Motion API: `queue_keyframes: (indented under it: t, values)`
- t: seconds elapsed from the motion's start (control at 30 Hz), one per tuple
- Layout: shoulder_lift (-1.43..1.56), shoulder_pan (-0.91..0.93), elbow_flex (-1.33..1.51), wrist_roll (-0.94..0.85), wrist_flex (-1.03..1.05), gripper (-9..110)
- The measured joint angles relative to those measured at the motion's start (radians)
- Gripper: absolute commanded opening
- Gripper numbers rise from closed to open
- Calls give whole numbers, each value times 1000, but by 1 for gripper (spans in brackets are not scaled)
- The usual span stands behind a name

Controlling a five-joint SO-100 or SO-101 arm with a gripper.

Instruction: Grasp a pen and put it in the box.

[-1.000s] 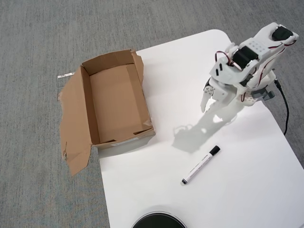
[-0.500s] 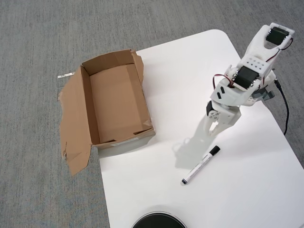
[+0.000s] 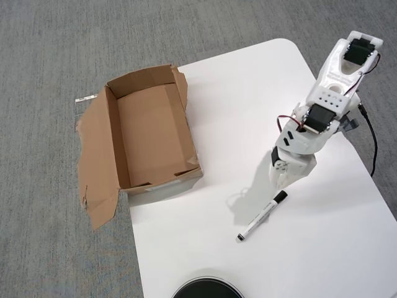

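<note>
- Shallow brown cardboard box (image 3: 152,133) with ragged flaps: nothing inside; sits at the white desk's (image 3: 248,93) left edge in the overhead view.
- Fingers (image 3: 282,184) of the white arm point down just above the pen's cap; their opening cannot be told.
- Slim white marker pen (image 3: 262,215) with black cap lies flat on the desk, ungrasped.

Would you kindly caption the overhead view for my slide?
White arm's tool poised above the pen's capped end, empty cardboard box waiting at the table's edge.
</note>
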Motion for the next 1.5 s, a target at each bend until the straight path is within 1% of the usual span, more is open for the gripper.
queue_keyframes:
  t: [0.27, 0.4, 0.57, 0.7, 0.87, 1.0, 1.23, 1.5]
  values:
    - [-135, 6, -97, 84, -52, 2]
    - [-189, 3, -138, 121, -63, 9]
    - [-301, -61, -189, 196, -64, 16]
    - [-368, -104, -199, 327, -66, 17]
    - [-417, -127, -204, 426, -66, 17]
    - [-439, -140, -206, 454, -86, 17]
    - [-543, -160, -206, 480, -290, 17]
    - [-569, -160, -206, 537, -319, 17]
